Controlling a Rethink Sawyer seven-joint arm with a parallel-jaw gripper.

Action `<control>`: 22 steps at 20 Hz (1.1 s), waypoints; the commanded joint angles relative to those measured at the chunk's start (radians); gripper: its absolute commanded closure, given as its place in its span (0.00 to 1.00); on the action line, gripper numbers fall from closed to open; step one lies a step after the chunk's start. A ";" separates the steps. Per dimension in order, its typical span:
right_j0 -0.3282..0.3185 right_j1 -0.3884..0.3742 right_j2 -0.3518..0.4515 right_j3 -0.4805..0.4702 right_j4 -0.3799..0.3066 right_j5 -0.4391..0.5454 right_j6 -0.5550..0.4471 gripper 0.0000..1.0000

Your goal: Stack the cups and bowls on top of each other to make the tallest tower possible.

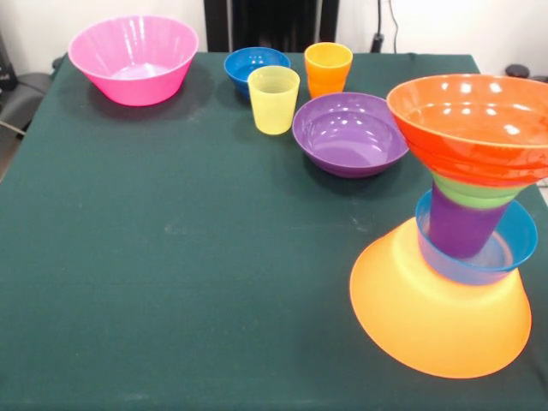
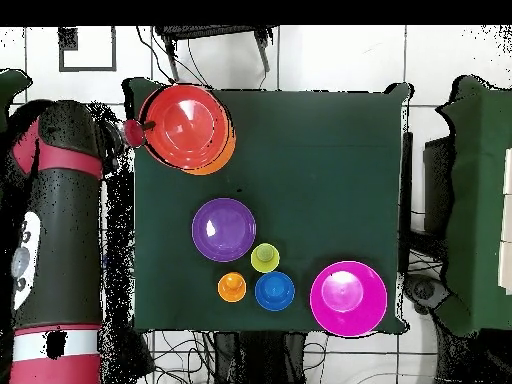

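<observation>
You have the tower [image 1: 458, 257] at the front view's lower right: an upturned yellow-orange bowl [image 1: 437, 321], a light blue bowl [image 1: 479, 257], a purple cup [image 1: 462, 224], a green bowl [image 1: 475, 193], then the orange-red bowl [image 1: 471, 124]. Loose at upper centre: purple bowl [image 1: 349, 134], yellow cup [image 1: 273, 99], orange cup [image 1: 328, 68], dark blue bowl [image 1: 253, 67]; the pink bowl [image 1: 134, 58] sits upper left. The arm [image 2: 55, 240] runs along the overhead view's left edge; you cannot tell the gripper's state.

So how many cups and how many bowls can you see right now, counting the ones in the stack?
Cups: 3 – yellow cup, orange cup, purple cup.
Bowls: 7 – pink bowl, dark blue bowl, purple bowl, orange-red bowl, green bowl, light blue bowl, yellow-orange bowl.
Total: 10.
</observation>
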 commanded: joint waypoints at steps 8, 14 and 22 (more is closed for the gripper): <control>0.020 -0.018 0.074 0.106 -0.054 0.110 -0.169 1.00; 0.021 -0.017 0.070 0.106 -0.060 0.118 -0.176 1.00; 0.024 -0.011 0.075 0.117 -0.057 0.104 -0.158 1.00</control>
